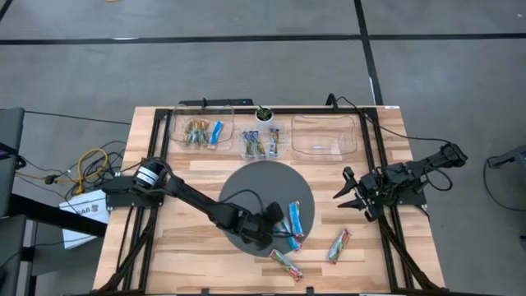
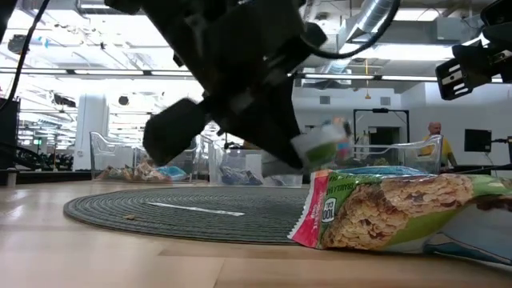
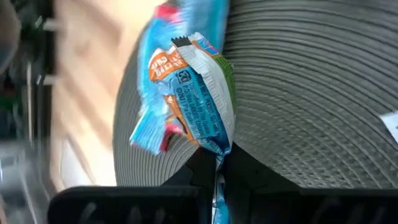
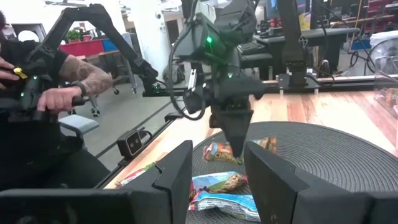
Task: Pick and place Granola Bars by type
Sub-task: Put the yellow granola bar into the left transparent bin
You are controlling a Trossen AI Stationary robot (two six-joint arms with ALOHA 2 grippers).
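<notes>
My left gripper (image 1: 278, 233) reaches over the near right part of the round grey mat (image 1: 246, 185) and is shut on a granola bar (image 3: 202, 93) in a blue and green wrapper. Beside it, a bright blue bar (image 1: 294, 218) lies at the mat's edge. Two green bars (image 1: 286, 263) (image 1: 339, 245) lie flat on the wood near the front. My right gripper (image 1: 349, 197) waits open at the table's right side, holding nothing. At the back, the left bin (image 1: 201, 131) and middle bin (image 1: 259, 144) hold sorted bars. My left gripper pinches the bar's wrapper at one edge (image 3: 219, 149) between its two fingers. The fingers come slanting down from the table's left side. The bar stands out beyond the fingertips, twisted and tilted. In the low view it (image 2: 324, 144) hangs a little above the mat.
A clear bin (image 1: 325, 136) stands at the back right, a small potted plant (image 1: 263, 113) at the far edge. A thin white strip (image 2: 196, 210) lies on the mat. A person sits beyond the table's near side. Bare wood shows at the near left.
</notes>
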